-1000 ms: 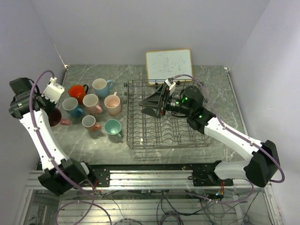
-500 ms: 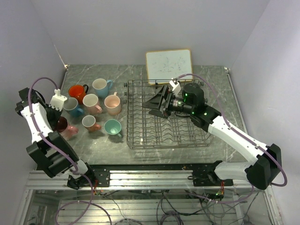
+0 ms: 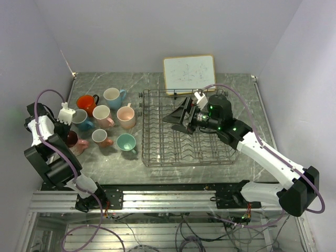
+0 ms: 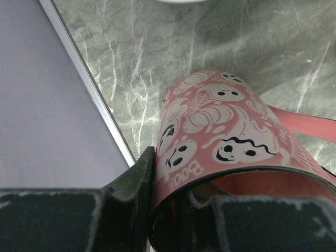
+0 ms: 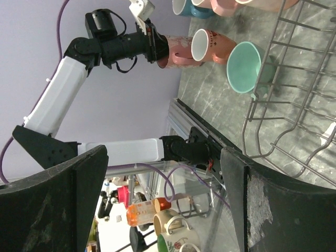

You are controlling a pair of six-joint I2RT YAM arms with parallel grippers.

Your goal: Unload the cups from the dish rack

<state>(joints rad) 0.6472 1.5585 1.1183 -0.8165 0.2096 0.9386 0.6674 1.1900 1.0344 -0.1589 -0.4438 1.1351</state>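
The left fingers (image 4: 137, 181) pinch the rim of a ghost-printed pink mug (image 4: 220, 131), one inside and one outside. It hangs mouth-up below them at the worktop's (image 3: 105, 157) left edge, beside seven other cups (image 3: 107, 115). The right fingers (image 5: 47, 210) are spread over the dish rack (image 3: 173, 157), which looks bare. The left wrist view shows the pinch, and the right wrist view shows the mug side-on. I can't tell whether its base has landed.

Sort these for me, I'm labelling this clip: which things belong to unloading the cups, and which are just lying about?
Job: large grey wire dish rack; seven glossy ceramic mugs standing left of it; pink ghost-print ceramic mug gripped by the left hand.
Lying about: wood-framed rectangular whiteboard behind the rack.
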